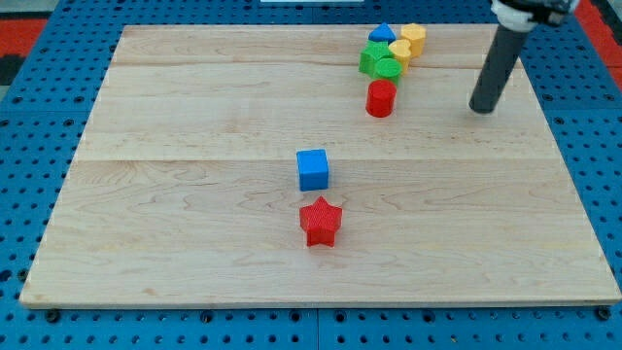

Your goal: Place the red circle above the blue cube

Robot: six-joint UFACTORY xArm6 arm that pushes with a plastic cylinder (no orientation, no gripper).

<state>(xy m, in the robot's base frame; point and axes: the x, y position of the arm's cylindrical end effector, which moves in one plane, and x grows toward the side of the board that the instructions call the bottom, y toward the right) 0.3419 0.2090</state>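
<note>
The red circle (381, 98), a short red cylinder, stands on the wooden board toward the view's upper right, just below a cluster of blocks. The blue cube (313, 169) sits near the board's middle, below and to the left of the red circle. My tip (481, 109) is the lower end of the dark rod at the view's right, level with the red circle and well to its right, touching no block.
A red star (320, 222) lies just below the blue cube. Above the red circle are two green blocks (379, 61), a blue triangle (383, 34) and two yellow blocks (408, 42). The board (194, 214) rests on a blue pegboard.
</note>
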